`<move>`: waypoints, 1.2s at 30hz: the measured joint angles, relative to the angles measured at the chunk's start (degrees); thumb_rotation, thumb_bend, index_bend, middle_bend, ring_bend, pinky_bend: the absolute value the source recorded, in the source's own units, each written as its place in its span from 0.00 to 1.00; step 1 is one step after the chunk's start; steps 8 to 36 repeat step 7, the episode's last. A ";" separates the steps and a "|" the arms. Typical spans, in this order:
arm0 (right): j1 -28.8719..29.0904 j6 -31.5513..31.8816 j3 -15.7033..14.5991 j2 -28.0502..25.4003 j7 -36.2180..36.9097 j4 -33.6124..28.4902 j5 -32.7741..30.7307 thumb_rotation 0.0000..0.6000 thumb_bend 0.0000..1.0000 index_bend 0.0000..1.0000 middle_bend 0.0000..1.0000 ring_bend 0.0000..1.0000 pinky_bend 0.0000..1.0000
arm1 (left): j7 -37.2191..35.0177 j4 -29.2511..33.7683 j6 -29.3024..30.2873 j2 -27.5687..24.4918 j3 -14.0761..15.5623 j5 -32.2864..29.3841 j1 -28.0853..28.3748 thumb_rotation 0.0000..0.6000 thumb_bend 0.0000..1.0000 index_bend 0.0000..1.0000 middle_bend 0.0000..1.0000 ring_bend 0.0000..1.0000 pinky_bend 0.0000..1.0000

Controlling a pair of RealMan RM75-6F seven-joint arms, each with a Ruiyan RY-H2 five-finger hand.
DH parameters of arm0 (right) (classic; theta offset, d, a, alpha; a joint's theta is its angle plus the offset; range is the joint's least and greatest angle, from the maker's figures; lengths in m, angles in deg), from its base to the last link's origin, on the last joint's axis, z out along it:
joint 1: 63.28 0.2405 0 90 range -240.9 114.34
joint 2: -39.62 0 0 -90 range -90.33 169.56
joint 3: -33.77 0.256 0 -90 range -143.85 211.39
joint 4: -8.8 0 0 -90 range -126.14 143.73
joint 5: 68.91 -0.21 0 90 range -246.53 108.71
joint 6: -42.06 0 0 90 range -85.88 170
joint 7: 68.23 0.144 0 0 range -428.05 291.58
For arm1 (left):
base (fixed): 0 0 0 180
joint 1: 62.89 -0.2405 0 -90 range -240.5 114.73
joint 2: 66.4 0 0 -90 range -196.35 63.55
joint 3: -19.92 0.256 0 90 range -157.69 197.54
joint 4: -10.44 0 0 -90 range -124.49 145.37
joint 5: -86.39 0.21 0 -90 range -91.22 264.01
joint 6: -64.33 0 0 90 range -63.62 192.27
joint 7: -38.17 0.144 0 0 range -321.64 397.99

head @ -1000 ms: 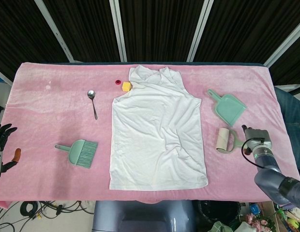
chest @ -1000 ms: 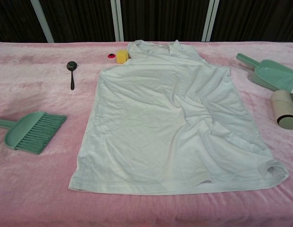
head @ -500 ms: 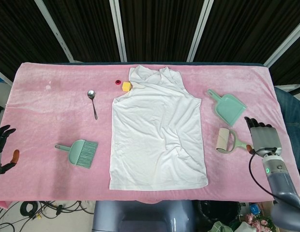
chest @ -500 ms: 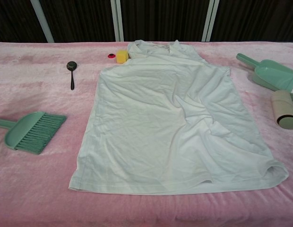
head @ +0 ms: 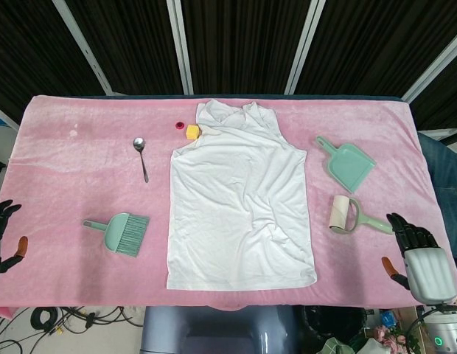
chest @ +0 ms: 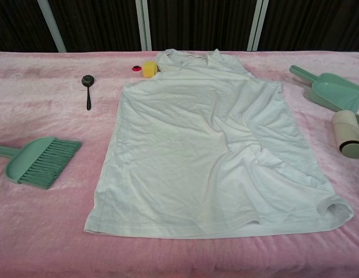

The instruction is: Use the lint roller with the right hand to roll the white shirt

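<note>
The white shirt (head: 239,203) (chest: 208,150) lies flat along the middle of the pink table, collar at the far side. To its right lies the lint roller (head: 342,213) (chest: 348,133), a beige roll with a green handle (head: 372,221) pointing right. My right hand (head: 420,259) hovers at the table's near right corner, just right of the handle's end, fingers spread and holding nothing. At the far left edge my left hand (head: 1,232) shows only partly, fingers apart and empty. The chest view shows neither hand.
A green dustpan (head: 348,163) (chest: 333,90) lies beyond the roller. A green brush (head: 119,232) (chest: 35,160) and a spoon (head: 141,156) (chest: 87,88) lie left of the shirt. A yellow block (head: 192,131) and a small red cap (head: 180,125) sit by the collar.
My right hand has drawn back from the roller's handle toward the near right corner. My left hand has slid slightly nearer the table's near edge. The roller and shirt have not moved.
</note>
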 measured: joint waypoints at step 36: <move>-1.19 -1.47 2.59 1.92 1.07 2.77 -0.75 1.00 0.21 0.00 0.10 0.21 0.24 | 0.38 0.78 0.55 -0.37 0.61 1.82 -0.15 1.00 0.42 0.18 0.13 0.06 0.03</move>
